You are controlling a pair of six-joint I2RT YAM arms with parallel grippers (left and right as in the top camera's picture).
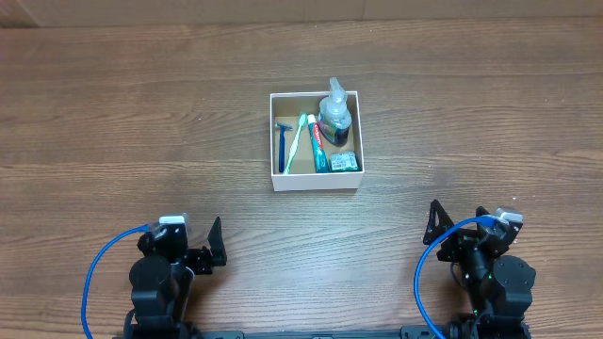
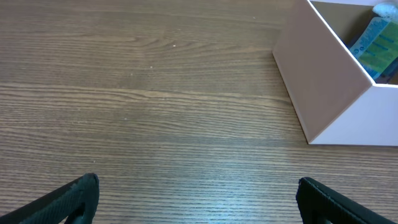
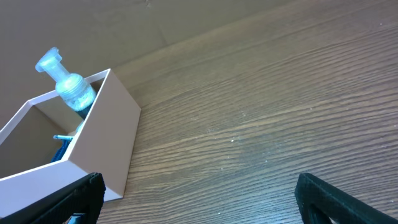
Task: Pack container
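The container (image 1: 314,181), a square white-walled box, sits at the table's middle. Inside lie a blue razor (image 1: 280,144), a green-and-white toothbrush (image 1: 297,143), a toothpaste tube (image 1: 316,141), a clear pump bottle (image 1: 334,115) and a small packet (image 1: 345,162). My left gripper (image 1: 215,243) is open and empty near the front left, well short of the box; the box wall shows in the left wrist view (image 2: 323,87). My right gripper (image 1: 435,224) is open and empty at the front right; the box (image 3: 102,137) and bottle (image 3: 65,84) show in its view.
The wooden table (image 1: 141,113) runs around the box on all sides. Blue cables loop beside each arm base (image 1: 94,273) at the front edge.
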